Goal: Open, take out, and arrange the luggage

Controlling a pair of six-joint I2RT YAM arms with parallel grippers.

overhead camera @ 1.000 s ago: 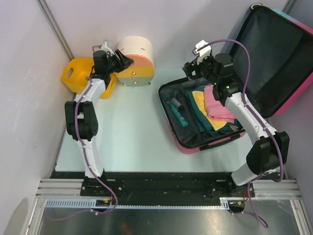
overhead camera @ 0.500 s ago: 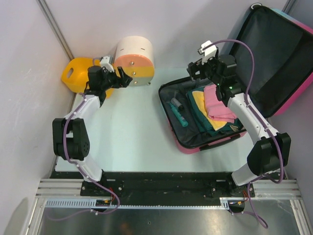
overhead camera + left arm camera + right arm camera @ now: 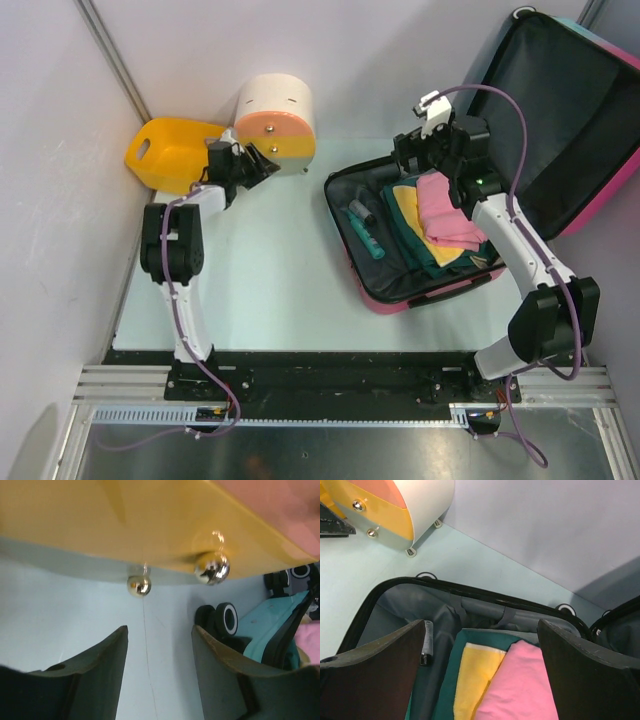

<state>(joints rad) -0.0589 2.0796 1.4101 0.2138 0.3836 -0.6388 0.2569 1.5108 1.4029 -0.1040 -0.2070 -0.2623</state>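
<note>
The luggage [image 3: 400, 298] lies open on the table at the right, and its black-lined lid [image 3: 570, 110] leans to the right. Inside lie a pink cloth [image 3: 445, 215], a yellow cloth [image 3: 406, 205], a dark green cloth [image 3: 425, 250] and a teal tube [image 3: 365, 235]. My right gripper [image 3: 405, 160] is open and empty above the case's far rim. In the right wrist view the pink cloth [image 3: 525, 690] and the yellow cloth [image 3: 475, 675] lie between its fingers [image 3: 385, 655]. My left gripper [image 3: 260, 165] is open and empty, low at the front of the round drawer box [image 3: 275, 120].
The yellow basket [image 3: 165, 150] stands at the back left, beside the drawer box. Two gold knobs [image 3: 212, 568] on the drawer front are just ahead of the left gripper [image 3: 160, 635]. The suitcase wheels [image 3: 222, 621] show beyond it. Walls close in at the left and back.
My left gripper has come down from in front of the drawer box top to its lower front, and the arm has swung. My right gripper has shifted a little right, over the case.
</note>
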